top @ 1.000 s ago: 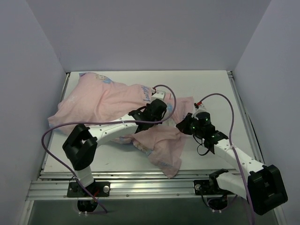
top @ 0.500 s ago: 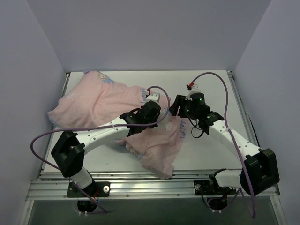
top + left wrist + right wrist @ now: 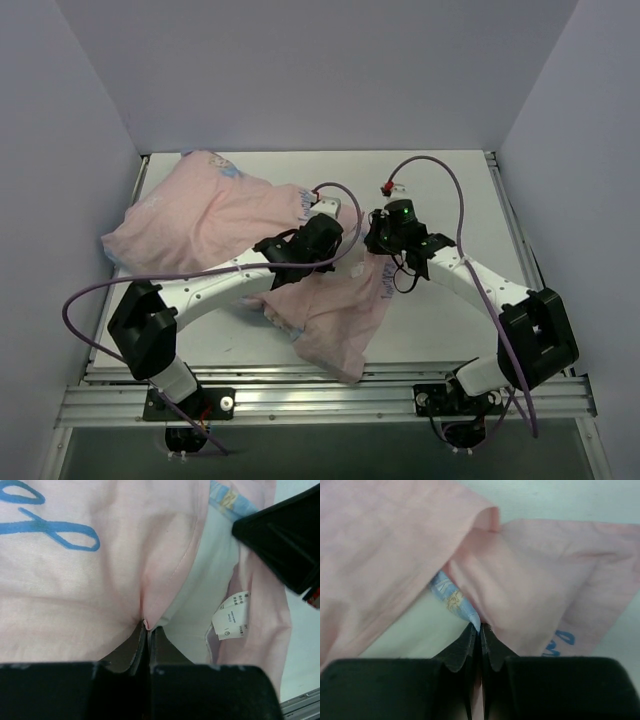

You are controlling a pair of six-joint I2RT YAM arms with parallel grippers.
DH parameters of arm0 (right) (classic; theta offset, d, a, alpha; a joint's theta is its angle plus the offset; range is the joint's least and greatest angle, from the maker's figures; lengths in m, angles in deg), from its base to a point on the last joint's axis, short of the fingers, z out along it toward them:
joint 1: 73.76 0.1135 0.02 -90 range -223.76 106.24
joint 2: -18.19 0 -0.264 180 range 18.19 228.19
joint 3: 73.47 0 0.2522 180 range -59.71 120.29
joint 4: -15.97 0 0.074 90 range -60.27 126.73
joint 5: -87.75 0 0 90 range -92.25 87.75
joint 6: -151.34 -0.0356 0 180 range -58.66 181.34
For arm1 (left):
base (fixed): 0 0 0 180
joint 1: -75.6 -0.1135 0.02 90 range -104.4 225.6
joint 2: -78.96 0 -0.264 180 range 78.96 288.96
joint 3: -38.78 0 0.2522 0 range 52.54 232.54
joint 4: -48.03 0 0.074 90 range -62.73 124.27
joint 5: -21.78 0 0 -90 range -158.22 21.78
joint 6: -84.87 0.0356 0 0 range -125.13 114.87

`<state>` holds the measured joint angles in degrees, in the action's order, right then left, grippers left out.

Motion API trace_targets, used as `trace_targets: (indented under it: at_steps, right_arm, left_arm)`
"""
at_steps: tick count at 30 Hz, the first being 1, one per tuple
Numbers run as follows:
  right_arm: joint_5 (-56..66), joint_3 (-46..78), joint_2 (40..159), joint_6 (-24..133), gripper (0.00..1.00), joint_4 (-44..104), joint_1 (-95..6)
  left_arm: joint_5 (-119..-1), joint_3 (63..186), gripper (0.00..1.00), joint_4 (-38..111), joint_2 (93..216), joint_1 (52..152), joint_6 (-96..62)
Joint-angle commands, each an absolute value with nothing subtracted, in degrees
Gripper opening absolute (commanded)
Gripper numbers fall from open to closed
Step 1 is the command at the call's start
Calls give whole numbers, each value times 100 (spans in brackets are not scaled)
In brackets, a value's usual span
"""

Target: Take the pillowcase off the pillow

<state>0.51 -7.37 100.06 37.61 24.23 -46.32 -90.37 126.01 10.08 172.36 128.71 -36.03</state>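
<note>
Pillowcase (image 3: 330,310) fold pinched in left gripper (image 3: 148,630), right gripper (image 3: 480,629) moved closer, now clamped on edge

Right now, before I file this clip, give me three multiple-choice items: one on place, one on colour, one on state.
1. The right pincer is at: A the far right corner; B the pillowcase edge, between the arms; C the arm bases.
2. The pillowcase's upturned side is mostly: A pink; B green; C black.
3. The left pincer is: A wide open; B shut on nothing; C shut on pillowcase fabric.
Answers: B, it pinches the blue-and-pink hem; A, pink fills the top view; C, a pink fold sits clamped in it.
</note>
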Motion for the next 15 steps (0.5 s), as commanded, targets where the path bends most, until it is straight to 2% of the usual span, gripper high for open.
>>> trace_targets:
  at_steps: [1,8,15]
  right_arm:
    - [-428,-996,9932,3857,0,2445,-5229]
    - [-41,-1146,9992,3866,0,2428,-6408]
    - [916,-1137,10565,3418,0,2094,-6157]
  left_arm:
    - [-9247,12549,2,333,16818,12843,-3721]
    - [-9081,11794,2,288,15737,12737,-3941]
    - [-8519,11072,2,1228,14672,12237,-4143]
